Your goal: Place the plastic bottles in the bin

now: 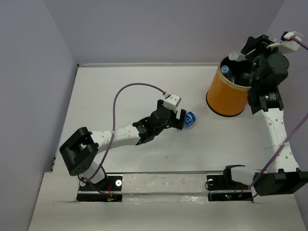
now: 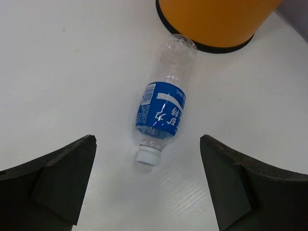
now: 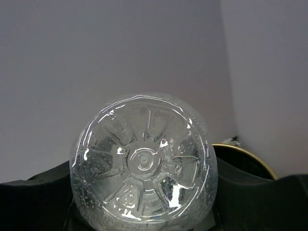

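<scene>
A clear plastic bottle with a blue label [image 2: 161, 110] and a white cap [image 2: 148, 155] lies on the white table, cap toward my left gripper and base by the foot of the orange bin [image 2: 216, 19]. My left gripper [image 2: 148, 185] is open, its jaws wide apart just short of the cap, and it holds nothing. From above, the gripper [image 1: 180, 119] sits right next to this bottle [image 1: 191, 118]. My right gripper [image 1: 248, 52] is shut on a clear bottle [image 3: 142, 163] and holds it over the bin's [image 1: 226, 94] far rim. Other bottles [image 1: 227, 70] lie inside the bin.
The bin's thin rim [image 3: 248, 156] shows low on the right of the right wrist view. Grey walls close off the back and left of the table [image 1: 120, 96]. A purple cable [image 1: 130, 89] loops above the left arm.
</scene>
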